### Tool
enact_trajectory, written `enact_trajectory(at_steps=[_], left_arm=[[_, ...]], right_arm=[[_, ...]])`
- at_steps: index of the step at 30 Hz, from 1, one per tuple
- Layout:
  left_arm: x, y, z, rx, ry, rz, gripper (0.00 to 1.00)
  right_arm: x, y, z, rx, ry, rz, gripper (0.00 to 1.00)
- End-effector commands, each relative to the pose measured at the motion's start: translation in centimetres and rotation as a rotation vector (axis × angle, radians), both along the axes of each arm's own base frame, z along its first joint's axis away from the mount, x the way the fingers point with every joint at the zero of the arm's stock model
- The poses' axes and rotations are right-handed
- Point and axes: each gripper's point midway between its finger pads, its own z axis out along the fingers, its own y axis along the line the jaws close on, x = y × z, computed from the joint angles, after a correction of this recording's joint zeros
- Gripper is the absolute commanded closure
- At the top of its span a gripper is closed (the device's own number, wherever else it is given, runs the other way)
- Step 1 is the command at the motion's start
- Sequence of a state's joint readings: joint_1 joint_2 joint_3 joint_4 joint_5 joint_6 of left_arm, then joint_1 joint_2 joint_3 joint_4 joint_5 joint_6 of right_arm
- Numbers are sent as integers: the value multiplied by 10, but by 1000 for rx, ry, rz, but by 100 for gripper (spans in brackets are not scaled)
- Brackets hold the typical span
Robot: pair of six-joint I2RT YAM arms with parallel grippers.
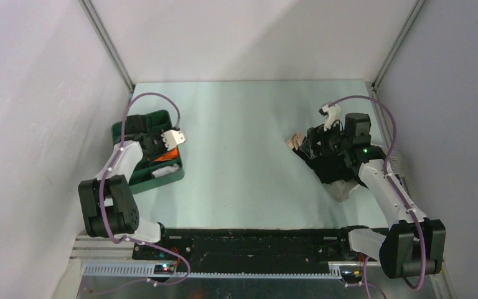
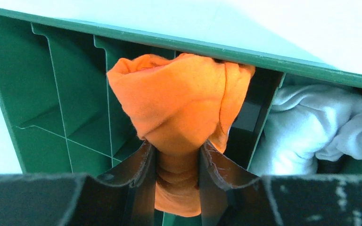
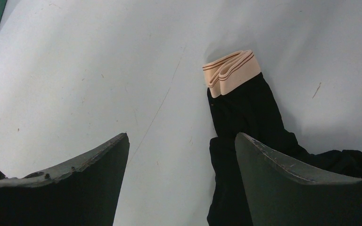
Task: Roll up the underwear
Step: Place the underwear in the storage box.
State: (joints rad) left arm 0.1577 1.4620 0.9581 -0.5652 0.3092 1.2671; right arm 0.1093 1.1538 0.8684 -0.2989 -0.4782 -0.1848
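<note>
A: How is the left tool seen?

B: The left tool (image 2: 175, 147) is seen pinched on a bundle of orange underwear (image 2: 179, 94). The cloth is squeezed between the two fingers and bulges out beyond them.

A: Where is that bundle held?

B: It is held within the green tray (image 2: 42, 89), in a compartment up against the far wall. Whether it rests on the tray floor cannot be told. A white garment (image 2: 311, 122) is stuffed in the compartment just beside it, past a divider.

A: And the right tool?

B: The right tool (image 3: 181, 137) is spread wide, and nothing is gripped between its fingers. It is positioned over the right side of the bench (image 3: 75, 66), well apart from the tray.

A: What is found beneath it?

B: Black underwear (image 3: 245, 113) is laid on the bench, with its peach waistband (image 3: 228, 70) doubled over at the end farthest from the wrist camera. One finger is seen in front of the black cloth. Whether contact is made cannot be told.
</note>
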Motion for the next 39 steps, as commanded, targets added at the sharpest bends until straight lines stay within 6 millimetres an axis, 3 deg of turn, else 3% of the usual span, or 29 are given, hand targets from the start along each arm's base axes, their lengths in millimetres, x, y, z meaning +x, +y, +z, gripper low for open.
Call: enact_trajectory(at_steps=[1,7,16,20,27,28,29,35,39], left_arm=[[-50,-15,-27,-61,145,52,100],[-47,-28,19,-132,-92,88,100],[-80,-26,-19,-95,99,86,100],[-76,-22,-36,-80,210,75,100],[-64,-22,-30,-71,397,-103,100],[-76,-23,-38,-87,494,-115,100],[-69,-20,-35,-78,496,-134,100],[-84,-5,-62,-33,599,-154,100],[-58,-6,-65,-87,600,-25,100]], right_arm=[[15,-1,28,-3,-96,0,14],[15,-3,24,-3,-85,-7,14],[18,1,20,28,-78,-2,12],[20,2,21,29,-82,-3,14],[19,1,18,28,-69,-6,14],[19,0,19,27,-71,-6,14],[19,0,18,25,-70,-5,13],[19,-6,17,15,-64,-23,13],[19,-7,16,14,-57,-27,13]])
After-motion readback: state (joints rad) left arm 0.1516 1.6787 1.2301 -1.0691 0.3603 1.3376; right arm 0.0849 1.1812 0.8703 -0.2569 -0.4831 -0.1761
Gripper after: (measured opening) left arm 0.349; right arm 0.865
